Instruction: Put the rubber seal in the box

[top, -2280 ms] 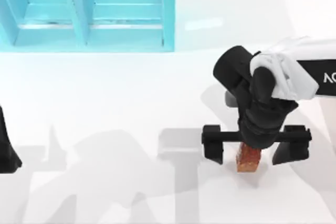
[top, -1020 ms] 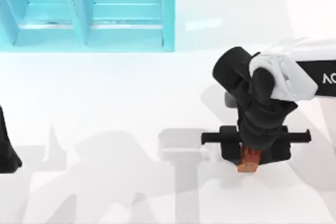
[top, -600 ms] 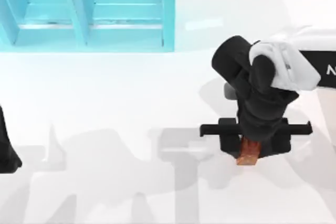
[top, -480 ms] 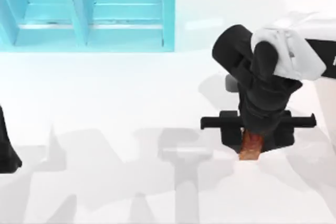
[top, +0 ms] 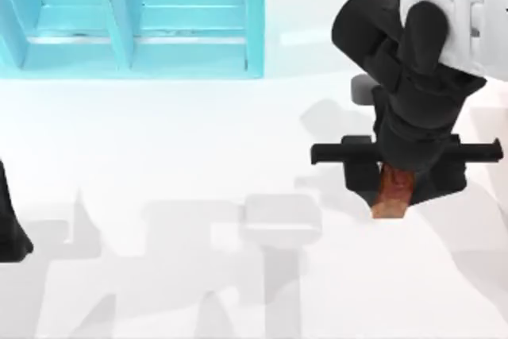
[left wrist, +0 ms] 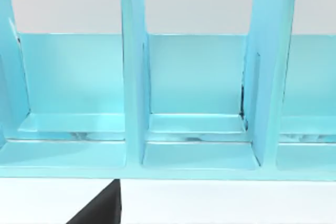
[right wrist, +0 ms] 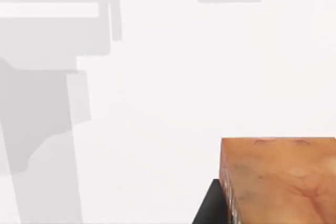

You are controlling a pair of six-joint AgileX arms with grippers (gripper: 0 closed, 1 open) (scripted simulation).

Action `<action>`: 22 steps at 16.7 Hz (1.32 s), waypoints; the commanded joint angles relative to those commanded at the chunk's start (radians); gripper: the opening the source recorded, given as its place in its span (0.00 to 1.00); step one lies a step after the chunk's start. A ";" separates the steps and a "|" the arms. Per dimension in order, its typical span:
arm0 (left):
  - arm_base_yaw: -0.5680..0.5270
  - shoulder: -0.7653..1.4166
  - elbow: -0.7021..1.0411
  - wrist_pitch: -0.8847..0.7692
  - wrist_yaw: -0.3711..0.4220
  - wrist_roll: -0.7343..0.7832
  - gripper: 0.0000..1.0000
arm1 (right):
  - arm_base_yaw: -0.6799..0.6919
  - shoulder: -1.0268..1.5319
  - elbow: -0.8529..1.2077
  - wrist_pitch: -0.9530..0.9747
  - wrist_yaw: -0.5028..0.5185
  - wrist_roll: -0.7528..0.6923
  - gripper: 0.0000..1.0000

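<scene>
while clamped in the right claw (top: 390, 190) | glossy reddish-brown rubber seal block (top: 392, 194) looks stiff, slippery: grip flat sides | right of turquoise box (top: 252, 21)

rubber seal (top: 392, 196): glossy, mottled reddish-brown | box (top: 131, 17): smooth, slightly glossy cyan plastic | table (top: 159, 156): smooth, sheened white
</scene>
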 joint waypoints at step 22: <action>0.000 0.000 0.000 0.000 0.000 0.000 1.00 | -1.048 0.035 0.209 -0.177 -0.002 -1.050 0.00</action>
